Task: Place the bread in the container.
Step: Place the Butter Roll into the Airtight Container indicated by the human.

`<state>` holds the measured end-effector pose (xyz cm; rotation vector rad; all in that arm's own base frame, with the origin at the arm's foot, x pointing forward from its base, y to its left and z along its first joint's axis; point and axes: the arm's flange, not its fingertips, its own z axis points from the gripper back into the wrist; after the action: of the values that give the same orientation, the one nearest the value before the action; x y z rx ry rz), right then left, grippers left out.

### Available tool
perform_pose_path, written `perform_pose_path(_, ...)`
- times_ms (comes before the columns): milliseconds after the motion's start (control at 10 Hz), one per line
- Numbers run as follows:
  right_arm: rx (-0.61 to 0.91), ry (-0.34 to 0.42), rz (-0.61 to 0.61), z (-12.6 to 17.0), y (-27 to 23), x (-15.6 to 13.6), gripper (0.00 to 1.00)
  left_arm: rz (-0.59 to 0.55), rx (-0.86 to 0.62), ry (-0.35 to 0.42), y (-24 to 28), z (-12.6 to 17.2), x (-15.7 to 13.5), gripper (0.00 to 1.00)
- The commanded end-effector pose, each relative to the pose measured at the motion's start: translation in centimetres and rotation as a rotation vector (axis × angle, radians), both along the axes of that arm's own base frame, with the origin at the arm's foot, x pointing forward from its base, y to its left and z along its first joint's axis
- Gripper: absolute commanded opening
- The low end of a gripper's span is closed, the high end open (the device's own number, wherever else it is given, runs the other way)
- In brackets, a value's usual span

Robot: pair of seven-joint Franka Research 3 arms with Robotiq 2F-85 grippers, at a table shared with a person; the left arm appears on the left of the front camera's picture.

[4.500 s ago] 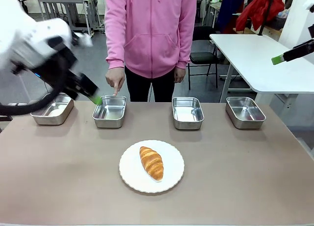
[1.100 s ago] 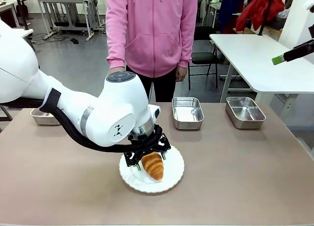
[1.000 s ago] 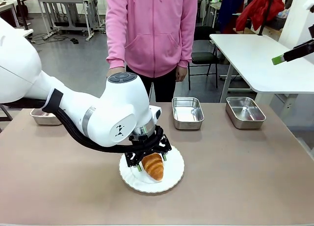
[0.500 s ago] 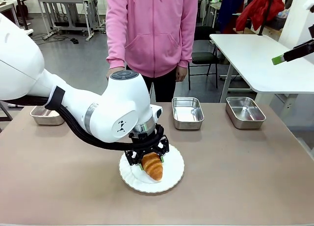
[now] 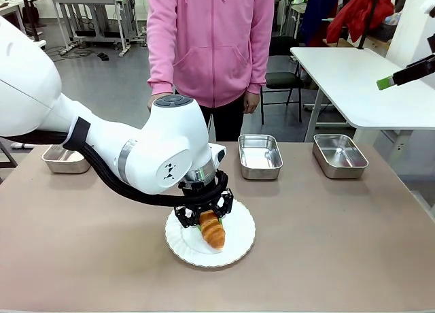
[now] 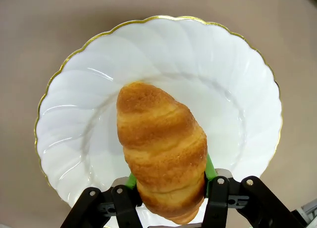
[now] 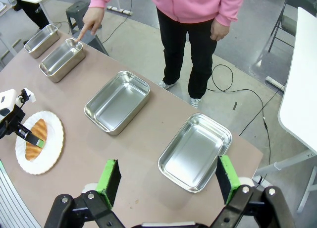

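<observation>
Four steel trays beyond plate; left hand grasping bread; right hand released.

White scalloped plate mid-table; four steel trays along far edge.

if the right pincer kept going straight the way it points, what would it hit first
Likely the nearest steel tray lying between its fingers in the right wrist view, or the table beside it. Depth is unclear, and the open right pincer hangs well above.

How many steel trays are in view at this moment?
4, in a row along the table's far edge: one at the row's end, one where the person's hand points, one mid-row, one nearest the right arm. None seems hidden.
</observation>
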<state>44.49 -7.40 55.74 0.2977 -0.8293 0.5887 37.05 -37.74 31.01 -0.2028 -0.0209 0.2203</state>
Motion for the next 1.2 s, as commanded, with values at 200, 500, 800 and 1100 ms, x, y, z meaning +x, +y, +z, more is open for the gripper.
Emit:
perform_pose_path(200, 0.015, -0.008, 0.007, 0.1, 0.1, 0.1, 1.0, -0.022, 0.029, -0.092, 0.7, 2.1, 0.2, 0.48)
perform_pose_path(500, 0.015, -0.008, 0.007, 0.1, 0.1, 0.1, 1.0, -0.175, 0.047, -0.096, 3.7, 8.1, 4.8, 0.48)
perform_pose_path(800, 0.015, -0.008, 0.007, 0.1, 0.1, 0.1, 1.0, -0.263, 0.083, -0.072, 6.4, 12.7, 8.7, 0.48)
perform_pose_path(1100, 0.015, -0.008, 0.007, 0.1, 0.1, 0.1, 1.0, -0.293, 0.011, -0.057, 12.3, 14.6, 15.6, 0.48)
